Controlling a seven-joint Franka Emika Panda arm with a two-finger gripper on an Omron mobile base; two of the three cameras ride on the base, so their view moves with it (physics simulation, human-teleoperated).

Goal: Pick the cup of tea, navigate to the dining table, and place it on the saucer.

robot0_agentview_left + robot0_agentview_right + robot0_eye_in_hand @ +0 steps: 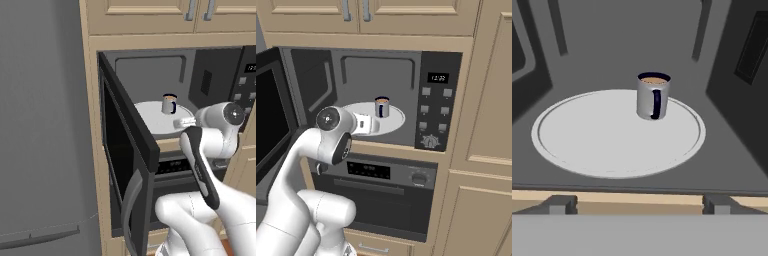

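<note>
While swung wide on the left, microwave door (127, 165) hangs open with its curved handle (131, 212) at the lower edge, dark glass facing out. Further right inside the grey microwave cavity (376, 75), pale round turntable plate (587, 135) lies flat on the floor. Toward the back right of that plate stands the cup of tea (653, 96), upright, dark loop handle turned toward the hand camera, light brown liquid up near the rim. Just in front of the cavity mouth hovers the gripper (637, 204), jaws spread wide and holding nothing, well apart from the cup, fingertips (559, 204) level with the wooden front ledge. Below sits the built-in oven (381, 187) with its dark front. At the right, control panel (437, 107) carries a small display, buttons and a dial, framed by beige cabinets (491, 125).
</note>
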